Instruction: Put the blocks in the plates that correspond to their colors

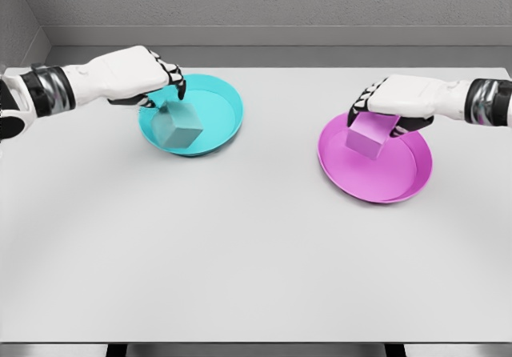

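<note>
At the upper left of the frame the left robot hand (164, 81) grips the cyan block (178, 127) over the cyan plate (224, 93), while at right the right robot hand (384, 105) pinches the pink block (366, 135) over the pink plate (400, 185), matching colors on the white surface (240, 253).

Left block (178, 126) in left plate (228, 121); right block (366, 138) in right plate (400, 182).

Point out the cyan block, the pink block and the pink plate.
cyan block (178, 127): head view, on its front face.
pink block (366, 140): head view, on its front face.
pink plate (398, 196): head view, on its near rim.
</note>
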Robot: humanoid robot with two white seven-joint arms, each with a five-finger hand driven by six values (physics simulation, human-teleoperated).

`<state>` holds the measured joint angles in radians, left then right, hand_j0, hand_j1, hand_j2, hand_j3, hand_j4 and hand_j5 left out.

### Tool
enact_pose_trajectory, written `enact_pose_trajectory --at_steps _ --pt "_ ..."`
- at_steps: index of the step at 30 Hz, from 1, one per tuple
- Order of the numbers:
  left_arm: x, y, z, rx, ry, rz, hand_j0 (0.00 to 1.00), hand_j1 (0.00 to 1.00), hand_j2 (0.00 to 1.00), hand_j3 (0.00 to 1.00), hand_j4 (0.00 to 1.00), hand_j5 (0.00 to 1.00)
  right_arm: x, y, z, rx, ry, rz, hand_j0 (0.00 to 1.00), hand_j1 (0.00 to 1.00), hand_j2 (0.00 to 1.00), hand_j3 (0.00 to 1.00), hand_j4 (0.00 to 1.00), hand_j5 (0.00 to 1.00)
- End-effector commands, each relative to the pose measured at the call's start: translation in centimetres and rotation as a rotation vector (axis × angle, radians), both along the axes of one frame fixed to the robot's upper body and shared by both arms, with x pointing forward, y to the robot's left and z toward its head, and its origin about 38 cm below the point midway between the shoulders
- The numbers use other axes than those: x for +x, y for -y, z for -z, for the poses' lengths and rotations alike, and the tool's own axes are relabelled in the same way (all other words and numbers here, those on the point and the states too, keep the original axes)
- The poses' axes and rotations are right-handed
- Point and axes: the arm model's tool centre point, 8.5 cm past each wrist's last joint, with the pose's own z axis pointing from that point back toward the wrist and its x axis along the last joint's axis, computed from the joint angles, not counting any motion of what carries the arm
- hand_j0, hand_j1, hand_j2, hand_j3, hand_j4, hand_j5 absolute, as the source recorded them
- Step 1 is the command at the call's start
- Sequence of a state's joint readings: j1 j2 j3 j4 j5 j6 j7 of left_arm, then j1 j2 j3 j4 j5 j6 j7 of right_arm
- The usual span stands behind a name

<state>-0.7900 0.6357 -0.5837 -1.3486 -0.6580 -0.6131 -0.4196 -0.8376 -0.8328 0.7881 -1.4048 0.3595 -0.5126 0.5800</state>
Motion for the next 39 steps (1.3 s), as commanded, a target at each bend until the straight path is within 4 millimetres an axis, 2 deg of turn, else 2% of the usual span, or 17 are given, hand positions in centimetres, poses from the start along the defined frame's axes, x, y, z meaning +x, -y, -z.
enact_pose_trajectory --at_steps 1,4,5,6,7,8,10,13,20,22,23,25,29,32,34,36,39 --pt "0.6 0.9 1.9 -0.011 -0.051 -0.005 0.35 0.35 0.35 0.35 0.35 0.35 0.3 1.0 0.4 0.001 -0.015 0.035 0.63 0.63 0.63 0.63 0.63 0.63" --pt "1.4 1.7 2.4 -0.002 -0.067 -0.006 0.36 0.36 0.36 0.36 0.36 0.36 0.2 1.4 1.5 0.000 -0.040 0.051 0.63 0.63 0.63 0.63 0.63 0.63" --pt "1.7 1.5 2.4 -0.005 -0.071 -0.015 0.39 0.39 0.39 0.39 0.39 0.39 0.3 1.5 1.6 0.000 -0.043 0.054 0.63 0.63 0.63 0.63 0.63 0.63" --pt "1.7 1.5 2.3 -0.004 -0.070 -0.015 0.52 0.52 0.52 0.52 0.52 0.52 0.3 1.6 1.7 0.000 -0.044 0.056 0.64 0.64 0.64 0.64 0.64 0.64" --pt "1.7 1.5 2.2 -0.009 -0.068 -0.014 0.97 0.97 0.97 0.97 0.97 0.97 0.3 1.6 1.7 -0.001 -0.045 0.056 0.64 0.64 0.64 0.64 0.64 0.64" --pt "1.8 1.5 1.9 -0.009 -0.062 -0.015 1.00 1.00 1.00 1.00 1.00 1.00 0.3 1.6 1.7 -0.001 -0.045 0.056 0.65 0.65 0.65 0.65 0.65 0.65" --pt "1.8 1.5 1.9 -0.009 -0.061 -0.015 1.00 1.00 1.00 1.00 1.00 1.00 0.3 1.6 1.7 -0.001 -0.045 0.057 0.66 0.66 0.66 0.66 0.66 0.66" --pt "1.9 1.4 1.7 -0.009 -0.058 -0.016 1.00 1.00 1.00 1.00 1.00 1.00 0.5 1.4 1.9 0.006 -0.051 0.064 1.00 1.00 1.00 1.00 1.00 1.00" --pt "1.9 1.4 1.4 -0.014 -0.052 -0.015 1.00 1.00 1.00 1.00 1.00 1.00 0.4 1.6 1.5 0.007 -0.044 0.061 1.00 1.00 1.00 1.00 1.00 1.00" --pt "1.9 1.5 1.4 -0.013 -0.053 -0.014 1.00 1.00 1.00 1.00 1.00 1.00 0.4 2.0 0.8 0.018 -0.030 0.061 1.00 1.00 1.00 1.00 1.00 1.00" --pt "1.9 1.5 1.4 -0.013 -0.053 -0.014 1.00 1.00 1.00 1.00 1.00 1.00 0.4 2.4 -0.3 0.042 -0.008 0.071 1.00 1.00 1.00 1.00 1.00 1.00" --pt "1.9 1.5 1.4 -0.013 -0.053 -0.014 1.00 1.00 1.00 1.00 1.00 1.00 -0.8 3.2 -1.6 0.037 0.025 0.063 1.00 1.00 1.00 1.00 1.00 1.00" --pt "1.9 1.1 1.2 -0.023 -0.055 -0.019 1.00 1.00 1.00 1.00 1.00 1.00 -3.9 5.8 -2.5 0.072 0.057 0.022 1.00 1.00 1.00 1.00 1.00 1.00" --pt "1.3 -0.9 0.8 -0.062 -0.077 -0.035 1.00 1.00 1.00 1.00 1.00 1.00 -4.7 7.7 -2.2 0.090 0.047 0.068 1.00 1.00 1.00 1.00 1.00 1.00" --pt "0.2 -2.2 -0.6 -0.056 -0.056 -0.026 1.00 1.00 1.00 1.00 1.00 1.00 -5.0 8.2 -2.2 0.092 0.045 0.080 1.00 1.00 1.00 1.00 1.00 1.00" --pt "-1.5 -4.1 -0.7 -0.043 -0.067 -0.027 1.00 1.00 1.00 1.00 1.00 1.00 -5.3 8.9 -1.8 0.098 0.031 0.096 1.00 1.00 1.00 1.00 1.00 1.00" --pt "-3.2 -6.8 -0.7 -0.034 -0.095 -0.052 1.00 1.00 1.00 1.00 1.00 1.00 -5.5 8.8 -1.3 0.099 0.018 0.094 1.00 1.00 1.00 1.00 1.00 1.00"
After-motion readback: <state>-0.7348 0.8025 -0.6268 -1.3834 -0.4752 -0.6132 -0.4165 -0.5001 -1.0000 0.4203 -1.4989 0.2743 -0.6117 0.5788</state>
